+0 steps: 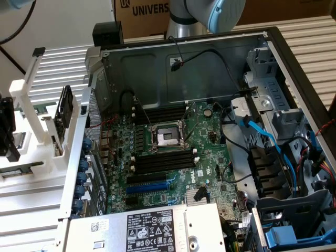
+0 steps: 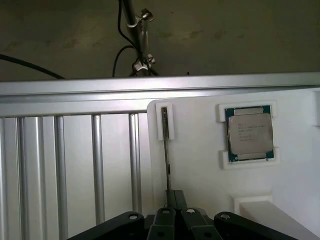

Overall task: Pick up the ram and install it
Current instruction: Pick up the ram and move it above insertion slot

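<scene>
Tool (image 2: 175,202): its fingers are pressing together and holding nothing.
Ram: it is standing on its thin edge in a slot of the white holder (image 2: 200,170), looking like a thin dark line.
Worktop (image 2: 97,165): its silver bars are lying just beside the holder.
Processor chip (image 2: 250,134): it is sitting in its own white frame, near the ram but apart from it.
Computer case (image 1: 273,52): it is lying open on the exterior view's right, showing the green board (image 1: 210,173).
Black slots (image 1: 163,160): they are lying in rows beside the chip socket (image 1: 165,137).
</scene>
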Controlling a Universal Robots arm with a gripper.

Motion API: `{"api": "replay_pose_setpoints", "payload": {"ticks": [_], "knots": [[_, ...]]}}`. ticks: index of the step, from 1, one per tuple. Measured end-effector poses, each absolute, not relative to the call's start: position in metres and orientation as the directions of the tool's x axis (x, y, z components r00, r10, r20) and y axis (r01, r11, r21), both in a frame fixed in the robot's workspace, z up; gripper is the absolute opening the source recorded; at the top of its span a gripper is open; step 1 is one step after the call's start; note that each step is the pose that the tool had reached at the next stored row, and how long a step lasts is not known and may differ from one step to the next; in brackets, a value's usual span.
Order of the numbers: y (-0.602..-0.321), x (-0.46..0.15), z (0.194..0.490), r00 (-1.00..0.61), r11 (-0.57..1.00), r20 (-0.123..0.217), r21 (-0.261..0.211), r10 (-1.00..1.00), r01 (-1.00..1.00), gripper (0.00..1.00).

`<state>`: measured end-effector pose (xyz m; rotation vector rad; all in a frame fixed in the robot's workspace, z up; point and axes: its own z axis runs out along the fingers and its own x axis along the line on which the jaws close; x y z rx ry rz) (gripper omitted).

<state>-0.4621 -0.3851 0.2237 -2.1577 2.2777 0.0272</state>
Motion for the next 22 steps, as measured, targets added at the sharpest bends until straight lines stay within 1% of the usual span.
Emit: {"api": "replay_pose_setpoints", "payload": {"ticks": [5, 6, 8, 9, 13, 22], "knots": [[-0.3851, -0.462, 0.2236, -0.054, 0.054, -0.015, 0.01, -0.998, -0.998, 0.11], [-0.3851, -0.4621, 0.2236, -0.054, 0.054, -0.015, 0.01, -0.998, -0.998, 0.18], [-0.3851, -0.462, 0.2236, -0.054, 0.054, -0.015, 0.01, -0.998, -0.998, 0.18], [-0.3851, -0.462, 0.2236, -0.054, 0.054, -0.015, 0.01, -0.998, -0.998, 0.25], [-0.3851, -0.4621, 0.2236, -0.054, 0.054, -0.015, 0.01, -0.998, -0.998, 0.25], [-0.3851, -0.4621, 0.2137, -0.05, 0.05, -0.015, 0.004, -0.999, -0.999, 0.25]]}}
